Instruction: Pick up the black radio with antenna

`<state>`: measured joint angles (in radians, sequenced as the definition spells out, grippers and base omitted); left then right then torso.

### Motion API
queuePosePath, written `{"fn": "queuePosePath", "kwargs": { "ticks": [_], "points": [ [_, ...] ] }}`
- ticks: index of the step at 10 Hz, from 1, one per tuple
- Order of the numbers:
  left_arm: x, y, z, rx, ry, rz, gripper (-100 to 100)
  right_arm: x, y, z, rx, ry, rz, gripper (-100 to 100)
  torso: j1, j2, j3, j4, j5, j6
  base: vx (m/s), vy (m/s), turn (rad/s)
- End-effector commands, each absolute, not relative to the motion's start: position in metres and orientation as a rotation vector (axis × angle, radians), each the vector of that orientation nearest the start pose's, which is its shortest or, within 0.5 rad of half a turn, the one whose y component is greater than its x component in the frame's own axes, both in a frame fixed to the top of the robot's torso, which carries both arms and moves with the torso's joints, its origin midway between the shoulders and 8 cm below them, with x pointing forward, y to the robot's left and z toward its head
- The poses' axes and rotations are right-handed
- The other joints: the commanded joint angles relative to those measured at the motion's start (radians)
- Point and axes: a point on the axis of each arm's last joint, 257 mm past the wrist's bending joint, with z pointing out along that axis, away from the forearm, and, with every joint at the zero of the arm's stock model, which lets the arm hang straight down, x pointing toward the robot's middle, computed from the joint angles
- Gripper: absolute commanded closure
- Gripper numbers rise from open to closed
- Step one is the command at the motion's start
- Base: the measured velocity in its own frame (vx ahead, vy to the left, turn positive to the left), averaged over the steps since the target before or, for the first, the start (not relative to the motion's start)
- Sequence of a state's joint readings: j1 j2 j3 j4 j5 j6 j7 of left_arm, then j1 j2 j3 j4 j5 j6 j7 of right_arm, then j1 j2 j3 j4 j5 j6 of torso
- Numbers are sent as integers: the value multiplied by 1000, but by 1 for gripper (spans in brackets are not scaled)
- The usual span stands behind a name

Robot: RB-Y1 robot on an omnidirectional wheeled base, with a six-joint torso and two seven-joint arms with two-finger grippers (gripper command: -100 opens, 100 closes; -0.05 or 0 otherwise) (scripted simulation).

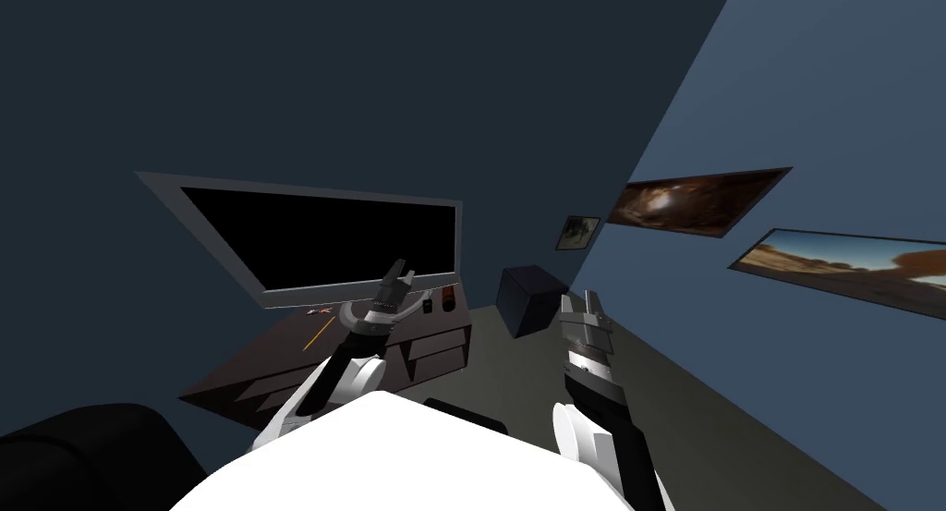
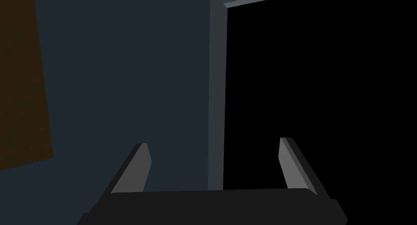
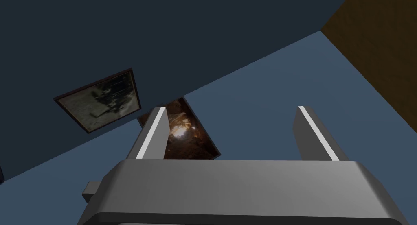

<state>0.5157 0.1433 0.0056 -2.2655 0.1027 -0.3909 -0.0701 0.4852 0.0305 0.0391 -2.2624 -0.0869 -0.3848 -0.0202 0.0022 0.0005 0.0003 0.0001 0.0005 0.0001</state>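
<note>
TV (image 1: 319,247) on a low dark cabinet (image 1: 249,371), orange pencil (image 1: 319,333) on top before it. Dark cube (image 1: 531,299) on the floor beside. Small picture (image 1: 578,232) above; brown picture (image 1: 699,200) and desert picture (image 1: 850,267) on the blue wall. Black sofa (image 1: 83,455) near.

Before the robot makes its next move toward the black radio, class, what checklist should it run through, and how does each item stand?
1. Radio located: ok. The small black radio stands on the dark cabinet, below the TV.
2. Left gripper open: ok, fingers apart.
3. Left gripper aimed at the radio: not ok. Its wrist view faces the TV's frame and the wall.
4. Right gripper open and off to the side: ok.
5. Room beside the radio: cannot tell. A dark reddish cylinder stands close by.
</note>
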Motion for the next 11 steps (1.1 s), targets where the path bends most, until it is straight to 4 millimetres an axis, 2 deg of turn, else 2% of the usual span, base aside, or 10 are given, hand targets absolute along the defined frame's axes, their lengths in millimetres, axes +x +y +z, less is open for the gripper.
{"fn": "queuePosePath", "kwargs": {
  "ticks": [1,4,5,6,7,11],
  "points": [
    [376,280,-29,-733,849,-1269,-100,367,-279,-2,843,611,1395,0,0,0,0,0,0,0,-13,30,-104],
    [394,272,-73,-810,980,-1281,-100,367,-279,-2,843,611,1395,0,0,0,0,0,0,0,-18,28,-149],
    [394,272,-73,-810,980,-1281,-100,367,-279,-2,843,611,1395,0,0,1,0,0,0,0,-16,19,-44],
    [399,269,-91,-840,1028,-1281,-100,367,-279,-2,843,611,1395,0,-1,0,0,0,0,0,-12,11,-112],
    [399,269,-91,-840,1028,-1281,-100,367,-279,-2,843,611,1395,0,-1,0,0,0,0,0,-9,10,-58],
    [414,261,-168,-964,1245,-1251,-100,367,-279,-2,843,611,1395,0,-1,1,0,0,0,0,-20,13,-171]
  ]
}}
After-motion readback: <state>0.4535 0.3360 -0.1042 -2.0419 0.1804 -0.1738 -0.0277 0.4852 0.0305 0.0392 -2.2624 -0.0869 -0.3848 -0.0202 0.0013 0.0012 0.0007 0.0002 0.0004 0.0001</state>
